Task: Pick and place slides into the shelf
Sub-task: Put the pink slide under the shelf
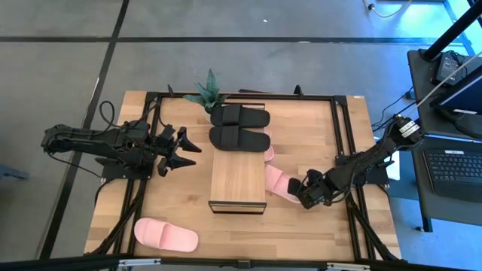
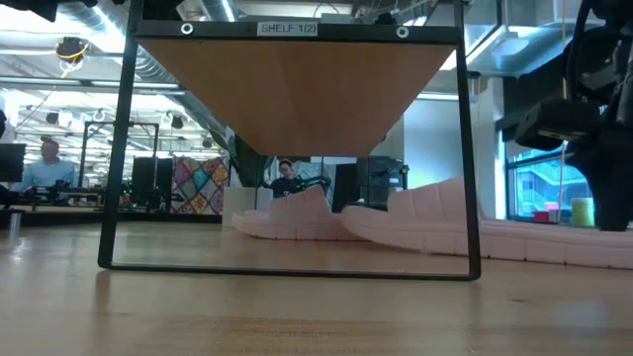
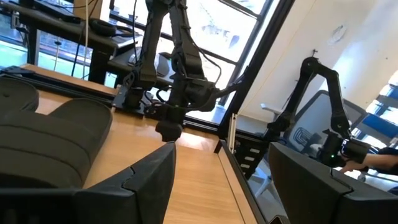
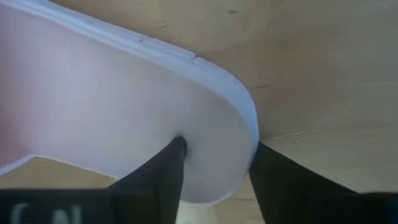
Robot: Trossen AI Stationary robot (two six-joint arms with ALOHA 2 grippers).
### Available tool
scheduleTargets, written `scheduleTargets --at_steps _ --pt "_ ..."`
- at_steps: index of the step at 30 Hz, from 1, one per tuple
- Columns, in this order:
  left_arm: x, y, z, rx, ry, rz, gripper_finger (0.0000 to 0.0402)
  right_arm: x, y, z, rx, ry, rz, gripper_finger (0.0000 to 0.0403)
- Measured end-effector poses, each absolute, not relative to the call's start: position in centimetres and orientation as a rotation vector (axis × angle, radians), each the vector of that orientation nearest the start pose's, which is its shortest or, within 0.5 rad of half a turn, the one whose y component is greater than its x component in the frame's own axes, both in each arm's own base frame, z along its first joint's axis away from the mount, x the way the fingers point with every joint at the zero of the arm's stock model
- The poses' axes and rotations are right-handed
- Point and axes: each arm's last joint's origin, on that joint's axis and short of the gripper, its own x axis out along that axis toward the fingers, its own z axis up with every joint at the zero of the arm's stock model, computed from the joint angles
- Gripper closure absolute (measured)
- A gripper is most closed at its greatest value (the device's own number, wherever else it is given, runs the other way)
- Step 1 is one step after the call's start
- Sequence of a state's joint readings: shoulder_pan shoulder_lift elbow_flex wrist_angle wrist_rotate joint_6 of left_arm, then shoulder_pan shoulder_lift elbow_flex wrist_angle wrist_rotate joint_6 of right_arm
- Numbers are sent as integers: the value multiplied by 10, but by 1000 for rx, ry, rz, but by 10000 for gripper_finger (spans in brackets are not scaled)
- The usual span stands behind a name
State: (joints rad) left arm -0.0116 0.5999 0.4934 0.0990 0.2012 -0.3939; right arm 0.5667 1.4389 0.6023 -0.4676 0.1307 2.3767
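From above, the left gripper (image 1: 181,150) hangs over the left side of the table (image 1: 316,226), its fingers spread apart and holding nothing, well apart from every slide. A lone pale pink slide (image 1: 166,234) lies near the table's front left corner. In the middle stands the shelf (image 1: 238,181), a light wood plank on a thin dark frame. On its back end the black pair (image 1: 239,126) lies side by side, matte and ribbed across the straps, with a small potted plant (image 1: 207,93) at the far edge. Another pink slide (image 1: 267,153) pokes out at the shelf's far right corner.

The low view adds what the top view hides: under the plank, pink ridged soles (image 2: 297,213) rest on the wood, and a label on the frame reads SHELF 1(2).

To the right of the shelf, the right gripper (image 1: 304,193) is down at the end of a pink slide (image 1: 277,183) lying just beside the shelf. Only the right wrist view shows the grip forming: the dark fingers (image 4: 163,171) are closing on the slide's rounded, smooth foam rim (image 4: 217,143), one inside and one outside
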Motion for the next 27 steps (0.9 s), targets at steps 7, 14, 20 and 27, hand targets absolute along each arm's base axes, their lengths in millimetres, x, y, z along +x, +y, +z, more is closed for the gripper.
scheduleTargets --at_steps 7,14,20,27 --pt "148 -7 285 -392 45 -189 156 187 114 137 1476 948 -1144 322" --pt "148 -6 285 -391 37 -148 156 185 113 136 1406 977 -1118 375" --pt "148 -6 286 -392 36 -147 156 186 112 136 1398 959 -1122 377" --pt "148 -6 286 -393 35 -145 156 191 106 136 1388 953 -1102 377"
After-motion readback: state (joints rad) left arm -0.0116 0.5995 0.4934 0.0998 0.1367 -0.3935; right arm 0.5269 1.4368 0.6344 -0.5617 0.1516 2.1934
